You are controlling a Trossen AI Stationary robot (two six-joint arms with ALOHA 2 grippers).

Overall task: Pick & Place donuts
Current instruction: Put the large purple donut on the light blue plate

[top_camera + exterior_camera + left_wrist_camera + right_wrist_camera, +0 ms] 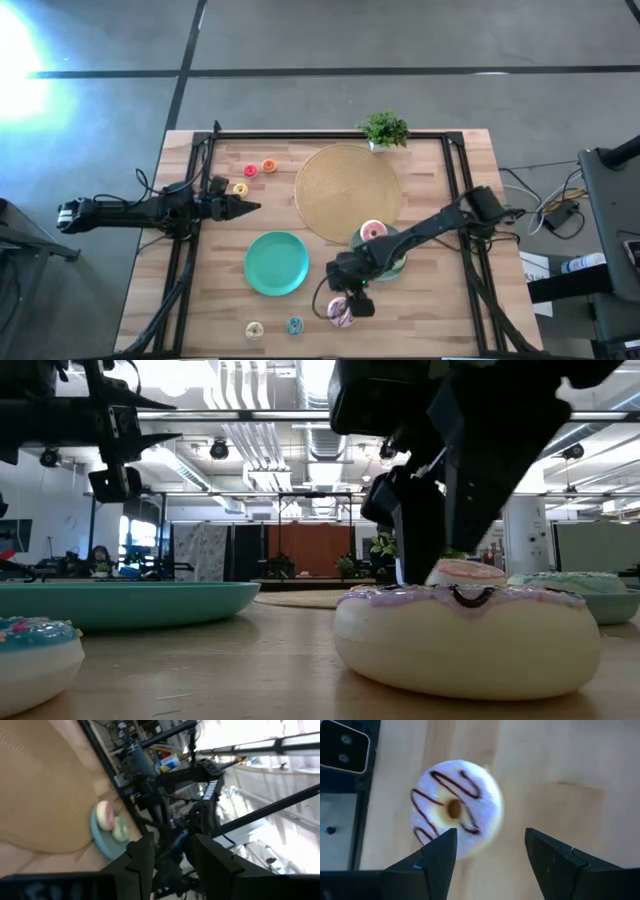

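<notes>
The white-purple donut (341, 312) (455, 807) (470, 640) lies flat on the wood near the table's near edge. My right gripper (350, 292) (490, 855) hangs open just above it, fingers pointing down, the donut off toward one finger rather than between them. The pink donut (372, 231) (104, 815) and the green donut (120, 829) (565, 582) sit on the grey-blue plate (100, 845). Mini donuts lie on the table: red (250, 171), orange (269, 166), yellow (240, 188), cream (254, 329), teal (294, 325). My left gripper (245, 207) (173, 857) waits open and raised at the left side.
A teal plate (277, 262) (130, 600) lies left of the right gripper. The large tan disc (347, 190) fills the far middle, with a small potted plant (385, 130) at its far edge. A black frame (200, 150) runs along the table's sides.
</notes>
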